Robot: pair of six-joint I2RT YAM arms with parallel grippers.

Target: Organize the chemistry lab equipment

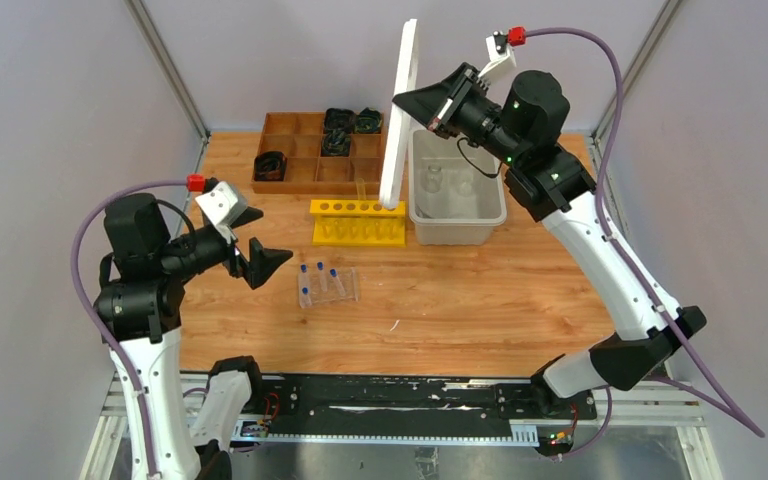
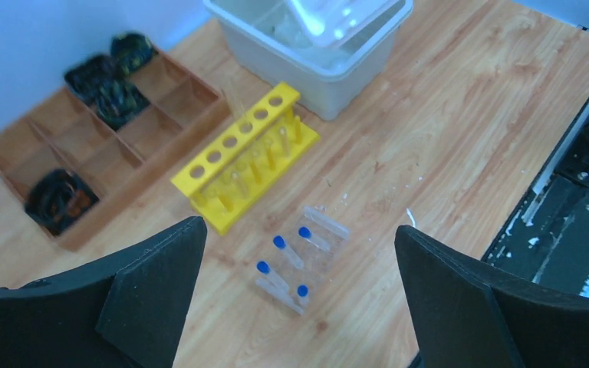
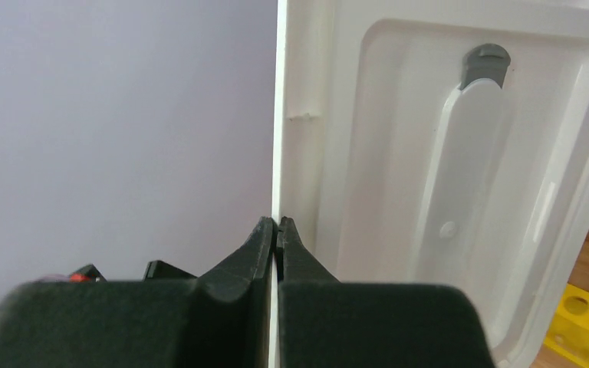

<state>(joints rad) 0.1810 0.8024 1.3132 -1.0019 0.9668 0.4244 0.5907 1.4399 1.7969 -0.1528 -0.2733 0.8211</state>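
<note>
**Lid Held High Over Lab Bench**

My right pincer (image 3: pixel 277 226) is clamped tight on the thin edge of a white lid (image 3: pixel 429 153), both fingers pressed flat against the rim with no gap showing. The lid stands nearly upright, its lower end hanging between the yellow test-tube rack (image 1: pixel 357 222) and the plastic bin (image 1: pixel 457 225); I cannot tell whether it touches either. Two small glass vessels (image 1: pixel 432 180) sit inside the bin. My left pincer (image 1: pixel 275 236) hovers above the table (image 1: pixel 500 290) with its fingers spread wide, gripping nothing. Just beyond it, four blue-capped tubes (image 1: pixel 320 272) rest in a clear stand (image 1: pixel 345 290) in front of the yellow rack.
</note>
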